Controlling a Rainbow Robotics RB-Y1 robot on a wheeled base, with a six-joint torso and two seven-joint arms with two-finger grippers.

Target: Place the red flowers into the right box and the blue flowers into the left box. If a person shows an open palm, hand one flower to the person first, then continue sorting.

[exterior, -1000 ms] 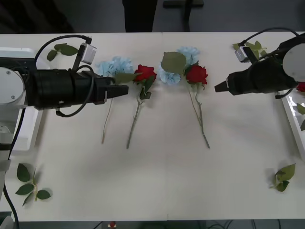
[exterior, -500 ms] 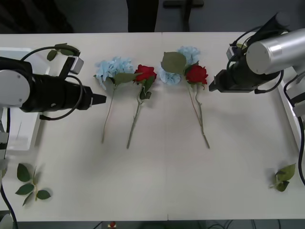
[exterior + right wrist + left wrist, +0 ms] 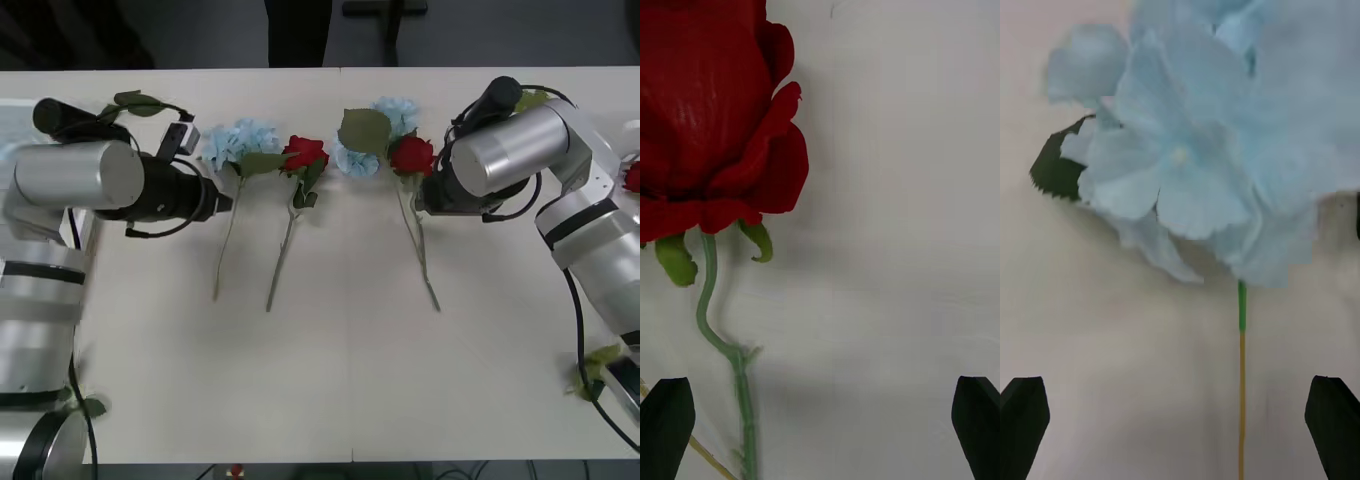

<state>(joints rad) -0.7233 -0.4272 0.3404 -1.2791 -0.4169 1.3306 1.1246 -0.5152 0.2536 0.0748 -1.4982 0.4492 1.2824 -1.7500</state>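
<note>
Closing on two stems

Both arms reached inward over the white table (image 3: pixel 340 370). The left gripper (image 3: pixel 226 201) sat at centre-left beside the pale blue fabric hydrangea (image 3: pixel 238 140); its wrist view showed black fingers (image 3: pixel 1022 416) spread wide at the bottom corners, straddling the thin yellow-green stem (image 3: pixel 1241 390) without touching. The right gripper (image 3: pixel 420 198) sat at upper right by the red fabric rose (image 3: pixel 411 155); its wrist view showed its fingers (image 3: pixel 666 420) spread too, the rose's green stem (image 3: pixel 741 390) near one. Another red rose (image 3: pixel 303 153) and blue hydrangea (image 3: pixel 390 125) lay between them.
</note>
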